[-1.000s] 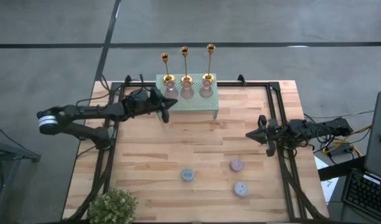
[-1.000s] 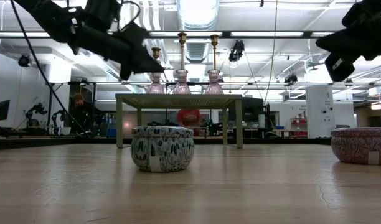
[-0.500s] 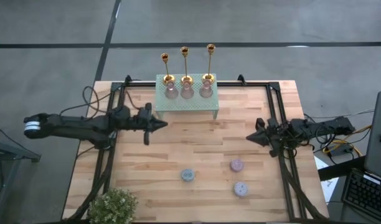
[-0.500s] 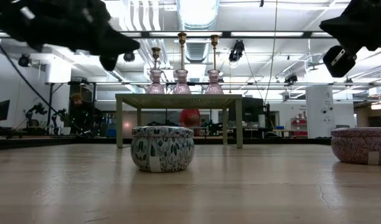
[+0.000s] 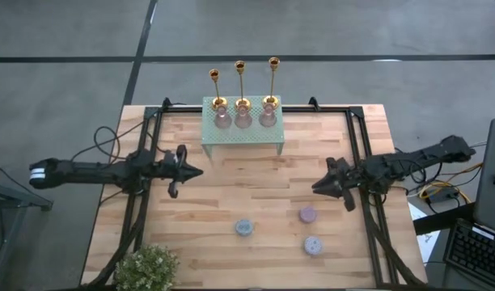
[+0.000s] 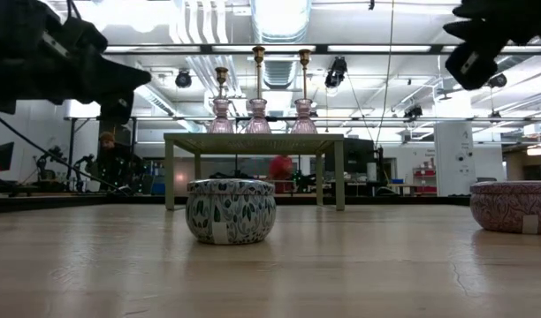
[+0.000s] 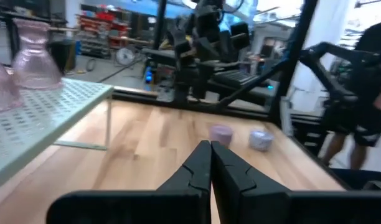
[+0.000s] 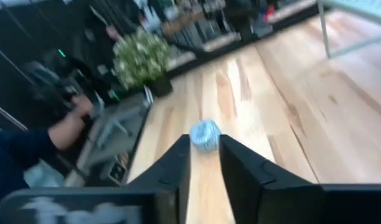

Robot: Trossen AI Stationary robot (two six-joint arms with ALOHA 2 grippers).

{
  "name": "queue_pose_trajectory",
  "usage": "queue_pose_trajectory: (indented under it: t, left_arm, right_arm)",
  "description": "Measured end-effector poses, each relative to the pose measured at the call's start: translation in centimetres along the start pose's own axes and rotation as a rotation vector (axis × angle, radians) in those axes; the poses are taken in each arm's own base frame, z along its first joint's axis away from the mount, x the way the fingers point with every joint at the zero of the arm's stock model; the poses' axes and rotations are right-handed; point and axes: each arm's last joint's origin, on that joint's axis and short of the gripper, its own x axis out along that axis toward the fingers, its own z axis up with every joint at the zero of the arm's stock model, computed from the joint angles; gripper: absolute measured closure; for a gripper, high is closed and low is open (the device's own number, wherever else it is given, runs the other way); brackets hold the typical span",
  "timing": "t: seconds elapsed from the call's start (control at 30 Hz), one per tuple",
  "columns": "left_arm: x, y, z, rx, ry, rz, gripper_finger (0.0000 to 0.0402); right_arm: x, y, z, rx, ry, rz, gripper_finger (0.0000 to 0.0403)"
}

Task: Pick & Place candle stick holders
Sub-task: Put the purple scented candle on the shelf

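Three gold candle stick holders (image 5: 239, 81) of differing heights stand in a row, each on a pinkish glass foot (image 7: 35, 62). They stand on a pale green perforated stand (image 5: 242, 133) at the table's far edge, and they also show in the low view (image 6: 258, 88). My left gripper (image 5: 195, 171) is shut and empty, left of and nearer than the stand. Its fingers meet in the left wrist view (image 7: 210, 149). My right gripper (image 5: 316, 187) is open and empty at the table's right, with a gap between its fingers (image 8: 204, 168).
Three small round tins lie on the near half of the table: a blue one (image 5: 243, 228), a purple one (image 5: 307, 214) and a lilac one (image 5: 313, 245). A potted plant (image 5: 148, 267) stands at the near left corner. A person's hand (image 8: 72, 121) shows beyond the table.
My left gripper has drawn back from the stand's left end, toward the table's near and left edges. My right gripper has shifted a little toward the near left. The candle stick holders have stayed put.
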Motion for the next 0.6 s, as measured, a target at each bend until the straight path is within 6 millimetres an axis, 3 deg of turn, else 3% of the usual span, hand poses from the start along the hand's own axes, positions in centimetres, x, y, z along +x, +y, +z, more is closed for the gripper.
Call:
queue_pose_trajectory:
  t: [0.3,0.6]
  left_arm:
    - [-0.2,0.0,-0.2,0.006,0.026,-0.004,0.0390]
    - [-0.2,0.0,-0.3,-0.028,0.032,-0.002,0.0390]
  right_arm:
    - [4.0,2.5,2.1,-0.015,0.468,-0.339,0.0225]
    - [9.0,4.6,1.4,-0.056,0.818,-0.497,0.0138]
